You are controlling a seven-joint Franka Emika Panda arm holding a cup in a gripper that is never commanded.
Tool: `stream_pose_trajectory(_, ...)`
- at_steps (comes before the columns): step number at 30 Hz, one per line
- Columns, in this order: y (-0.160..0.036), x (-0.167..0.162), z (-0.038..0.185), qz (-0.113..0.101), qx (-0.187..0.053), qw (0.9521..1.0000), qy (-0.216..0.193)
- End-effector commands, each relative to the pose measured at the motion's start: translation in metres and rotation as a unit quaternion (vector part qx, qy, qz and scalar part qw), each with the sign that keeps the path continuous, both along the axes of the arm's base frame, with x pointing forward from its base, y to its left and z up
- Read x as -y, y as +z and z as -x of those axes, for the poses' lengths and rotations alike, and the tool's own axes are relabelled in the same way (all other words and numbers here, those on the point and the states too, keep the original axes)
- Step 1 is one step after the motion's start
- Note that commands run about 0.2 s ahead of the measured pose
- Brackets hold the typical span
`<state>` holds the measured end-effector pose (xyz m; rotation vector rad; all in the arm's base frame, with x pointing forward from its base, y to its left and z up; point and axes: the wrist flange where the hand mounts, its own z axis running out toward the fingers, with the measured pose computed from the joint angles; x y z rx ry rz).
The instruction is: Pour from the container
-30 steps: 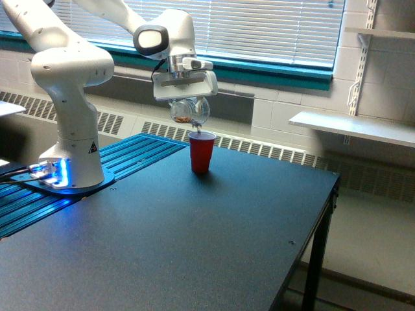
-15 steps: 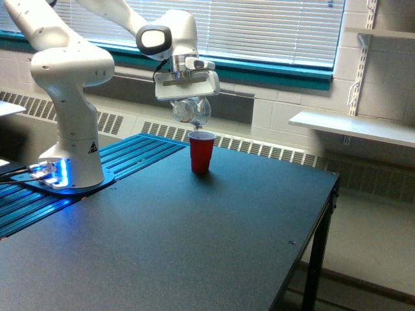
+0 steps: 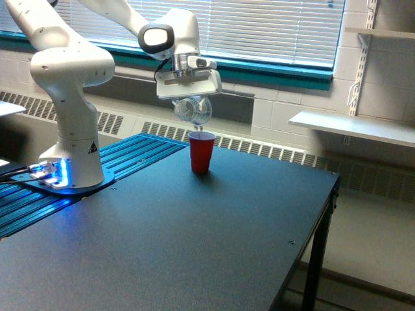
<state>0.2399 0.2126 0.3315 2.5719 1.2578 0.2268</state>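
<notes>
Moved: brown bits left the clear cup [image 3: 192,109]
Gripper [image 3: 192,103]: squeezes it, tipped above red cup [image 3: 201,152]
Next: tip back up

A single exterior view looks from above the near table [image 3: 194,246] corner, at middle distance, toward the window blinds [image 3: 259,26].

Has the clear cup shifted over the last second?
Yes. The clear cup has risen slightly and drifted toward the exterior view's right, widening its gap above the red cup, which stays put.
</notes>
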Motion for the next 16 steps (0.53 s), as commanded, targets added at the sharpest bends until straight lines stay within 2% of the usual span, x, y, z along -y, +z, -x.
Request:
stream_pose_trajectory(1, -0.0031, 0.0011, -0.0002, 0.010, -0.008, 0.9999, 0.003)
stream_pose_trajectory(7, -0.0022, -0.0003, -0.0001, 0.011, -0.009, 0.9999, 0.006)
stream_pose_trajectory(16, -0.0008, 0.0020, -0.0008, -0.001, -0.009, 0.9999, 0.005)
